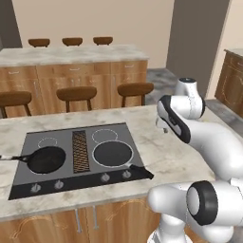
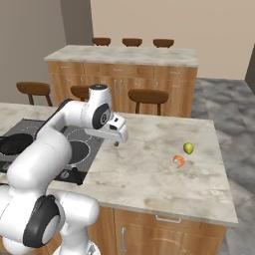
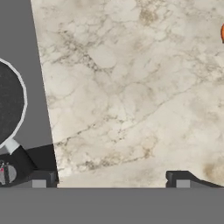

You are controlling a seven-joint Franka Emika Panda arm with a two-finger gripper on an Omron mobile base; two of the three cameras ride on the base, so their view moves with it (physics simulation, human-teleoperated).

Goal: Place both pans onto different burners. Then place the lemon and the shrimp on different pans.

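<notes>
Hovering with fingers spread wide and empty, the gripper (image 2: 117, 141) sits above the marble bench (image 2: 144, 169); the curled orange shrimp (image 2: 179, 160) and yellow-green lemon (image 2: 188, 148) lie off to its right.

Matt black pans (image 1: 46, 159) on smooth dark glass cooktop (image 1: 76, 162); veined marble counter (image 2: 149, 159).
</notes>
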